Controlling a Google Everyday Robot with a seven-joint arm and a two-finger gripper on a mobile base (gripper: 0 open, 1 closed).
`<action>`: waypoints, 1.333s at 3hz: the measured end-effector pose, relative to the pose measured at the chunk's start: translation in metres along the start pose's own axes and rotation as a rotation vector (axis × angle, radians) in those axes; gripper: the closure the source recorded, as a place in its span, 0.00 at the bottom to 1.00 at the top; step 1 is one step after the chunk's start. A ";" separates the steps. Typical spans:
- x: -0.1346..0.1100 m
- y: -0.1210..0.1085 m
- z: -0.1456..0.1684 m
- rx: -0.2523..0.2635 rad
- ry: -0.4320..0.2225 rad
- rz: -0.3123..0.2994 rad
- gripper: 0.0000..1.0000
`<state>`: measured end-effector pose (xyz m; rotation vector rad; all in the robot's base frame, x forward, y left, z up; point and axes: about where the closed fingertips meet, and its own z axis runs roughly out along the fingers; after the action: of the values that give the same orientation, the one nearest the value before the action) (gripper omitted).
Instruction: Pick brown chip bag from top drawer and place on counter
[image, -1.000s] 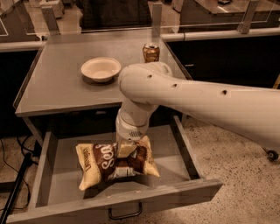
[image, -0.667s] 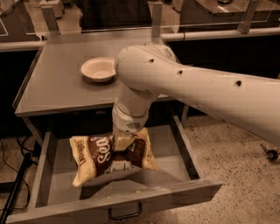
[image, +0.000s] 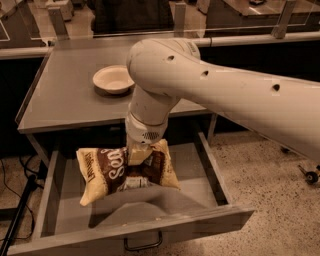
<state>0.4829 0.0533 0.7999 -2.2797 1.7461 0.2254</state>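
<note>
brown chip bag (image: 107, 172): white script "So…" | rest covered by claw (image: 139, 155) gripping bag's middle | end print illegible

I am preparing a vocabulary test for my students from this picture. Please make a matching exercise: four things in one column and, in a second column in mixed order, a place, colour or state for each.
Things:
1. brown chip bag
2. white bowl
3. top drawer
4. gripper

Descriptions:
a. pulled open under the counter
b. shut on the bag, over the drawer
c. stands on the counter
d. dark brown middle, cream-yellow ends

Pairs: 1-d, 2-c, 3-a, 4-b.
</note>
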 end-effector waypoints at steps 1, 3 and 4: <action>-0.013 -0.013 -0.033 0.056 0.033 -0.008 1.00; -0.010 -0.014 -0.033 0.048 0.028 -0.002 1.00; -0.022 -0.037 -0.050 0.092 0.049 0.005 1.00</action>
<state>0.5115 0.0674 0.8581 -2.2346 1.7480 0.0885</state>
